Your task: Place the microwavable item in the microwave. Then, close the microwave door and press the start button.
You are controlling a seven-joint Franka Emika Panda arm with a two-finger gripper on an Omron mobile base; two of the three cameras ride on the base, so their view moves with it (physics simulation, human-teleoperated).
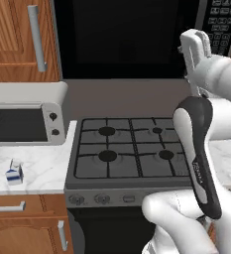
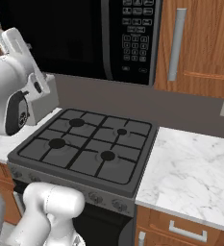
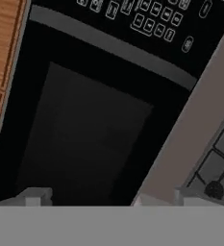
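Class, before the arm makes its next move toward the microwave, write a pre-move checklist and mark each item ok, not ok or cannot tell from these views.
1. Hand empty, jaws apart: ok.
2. Microwave door open for loading: not ok, it looks shut, flush with the front.
3. Microwavable item located: cannot tell, no cup in these views.
4. Keypad reachable, nothing in front of it: ok.
5. Stove top below the microwave free of pots: ok.
6. Milk carton and silver oven away from the arm: ok, both at far left.
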